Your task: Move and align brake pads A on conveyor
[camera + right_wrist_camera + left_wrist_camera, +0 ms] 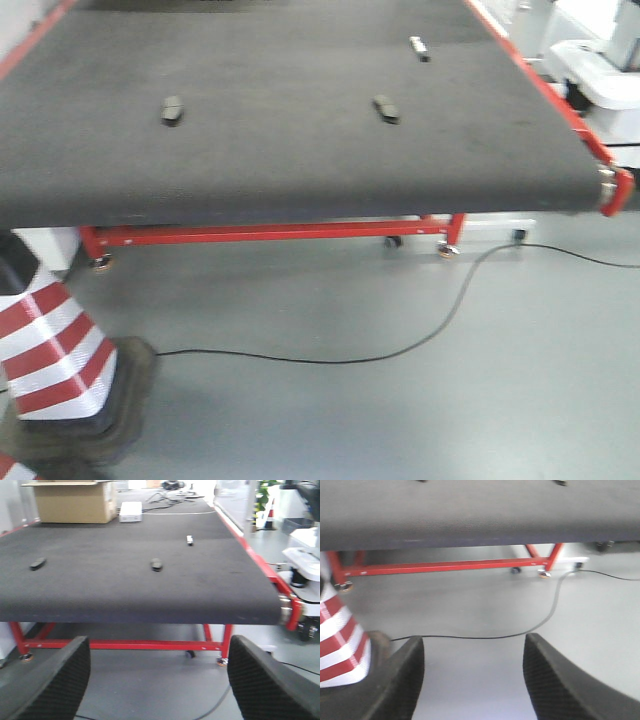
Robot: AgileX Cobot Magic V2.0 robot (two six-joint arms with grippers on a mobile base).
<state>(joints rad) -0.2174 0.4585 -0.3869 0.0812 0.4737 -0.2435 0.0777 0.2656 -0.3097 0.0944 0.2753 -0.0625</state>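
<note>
The conveyor (pixel 300 150) is a wide dark charcoal belt with red edge strips, ahead of me. Two dark-grey brake pads lie on it: one at the left (pixel 173 110) and one right of centre (pixel 385 108). They also show in the right wrist view, the left one (pixel 37 563) and the centre one (pixel 156 564). A small pale object (pixel 419 47) lies further back on the belt; I cannot tell what it is. My left gripper (pixel 474 680) is open and empty above the floor, short of the belt's front edge. My right gripper (pixel 159 680) is open and empty, also short of the belt.
A red-and-white striped cone (pixel 50 350) on a dark base stands on the floor at the left. A black cable (pixel 400 345) runs across the grey floor. The conveyor's red frame (pixel 270 232) has castors. A cardboard box (pixel 75 501) sits at the belt's far end. White equipment (pixel 600 75) stands at the right.
</note>
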